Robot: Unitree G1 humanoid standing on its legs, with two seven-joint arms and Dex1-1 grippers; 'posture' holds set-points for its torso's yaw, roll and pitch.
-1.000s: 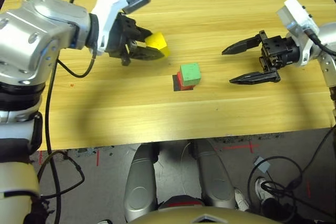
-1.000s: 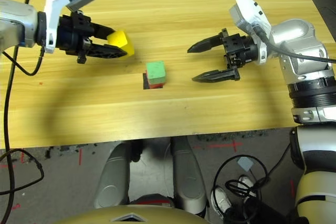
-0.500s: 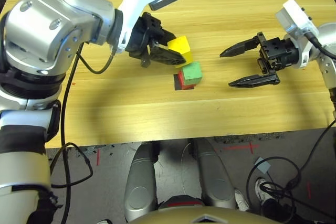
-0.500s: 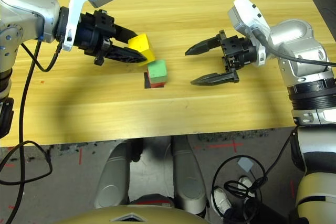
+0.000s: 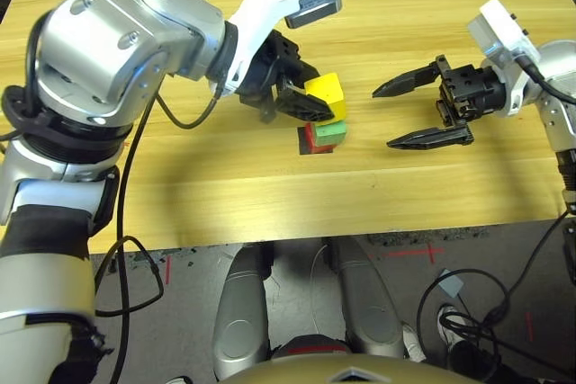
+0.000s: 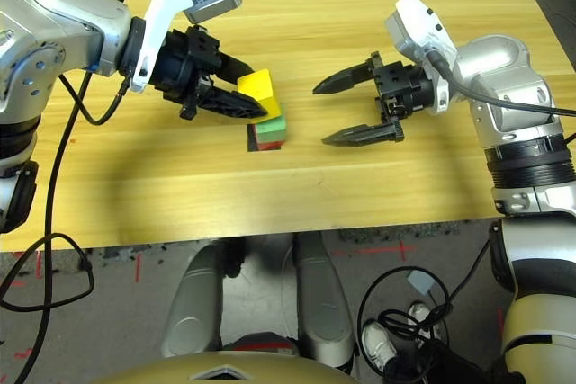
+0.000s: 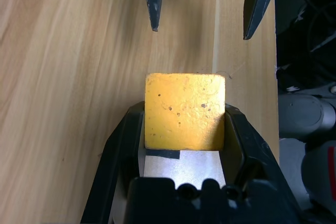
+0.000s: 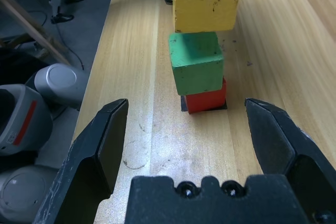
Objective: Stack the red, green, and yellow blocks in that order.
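Yellow block (image 7: 185,112) — in left gripper (image 7: 184,124); above green (image 8: 197,69)

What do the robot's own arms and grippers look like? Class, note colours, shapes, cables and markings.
Both arms are silver and rounded, with black ringed joints and black cables. Each wrist carries a white bracket with small dark holes. The left gripper and right gripper are black, each with two tapering, pointed fingers.
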